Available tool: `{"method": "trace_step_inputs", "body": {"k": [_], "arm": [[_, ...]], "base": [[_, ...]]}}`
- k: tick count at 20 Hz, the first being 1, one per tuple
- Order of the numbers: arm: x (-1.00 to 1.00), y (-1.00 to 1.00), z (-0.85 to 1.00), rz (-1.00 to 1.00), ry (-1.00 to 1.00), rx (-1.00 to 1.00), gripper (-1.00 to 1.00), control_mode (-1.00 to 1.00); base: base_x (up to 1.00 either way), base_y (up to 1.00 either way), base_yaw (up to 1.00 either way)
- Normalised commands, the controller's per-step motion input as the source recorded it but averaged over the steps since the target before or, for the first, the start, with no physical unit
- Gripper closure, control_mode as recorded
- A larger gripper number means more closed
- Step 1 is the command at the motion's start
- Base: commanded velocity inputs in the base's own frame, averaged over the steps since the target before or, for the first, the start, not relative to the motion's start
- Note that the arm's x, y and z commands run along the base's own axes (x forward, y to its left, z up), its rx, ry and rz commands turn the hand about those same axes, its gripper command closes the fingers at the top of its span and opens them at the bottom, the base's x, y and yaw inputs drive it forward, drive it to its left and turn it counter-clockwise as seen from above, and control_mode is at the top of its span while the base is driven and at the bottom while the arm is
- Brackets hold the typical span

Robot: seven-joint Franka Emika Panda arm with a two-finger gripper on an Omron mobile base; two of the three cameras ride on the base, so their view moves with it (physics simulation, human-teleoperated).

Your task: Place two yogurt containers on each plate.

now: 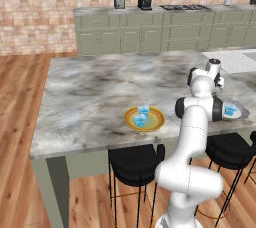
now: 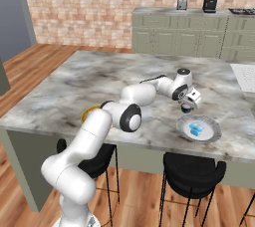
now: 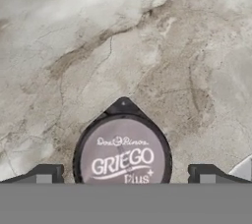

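A yogurt container (image 3: 123, 152) with a grey "Griego Plus" lid stands on the marble counter, just beside the grey-white plate (image 2: 211, 134). My gripper (image 3: 125, 175) hangs right above it, open, with one fingertip on each side and not touching it. From the right base view the gripper (image 2: 188, 104) points down at the plate's far rim. One light-blue yogurt container (image 2: 195, 129) lies on that plate. The yellow-rimmed plate (image 1: 156, 123) near the counter's front edge holds two yogurt containers (image 1: 144, 108) (image 1: 139, 119).
The work goes on at a marble island (image 1: 90, 97) with black stools (image 1: 134, 161) tucked under its front edge. My own arm crosses in front of the grey-white plate (image 1: 241, 114) in the left base view. Cabinets and small appliances line the far brick wall.
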Motion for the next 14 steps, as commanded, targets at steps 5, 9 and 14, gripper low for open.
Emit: {"method": "trace_step_inputs", "body": {"k": [5, 9, 14], "arm": [[0.05, 0.0, -0.14, 0.0, 0.0, 0.0, -1.0, -1.0], [0.1, 0.0, -0.1, 0.0, 0.0, 0.0, -1.0, -1.0], [0.16, 0.0, -0.11, 0.0, 0.0, 0.0, -1.0, -1.0]], "base": [[0.0, 0.0, 0.0], [0.0, 0.0, 0.0], [0.0, 0.0, 0.0]]}}
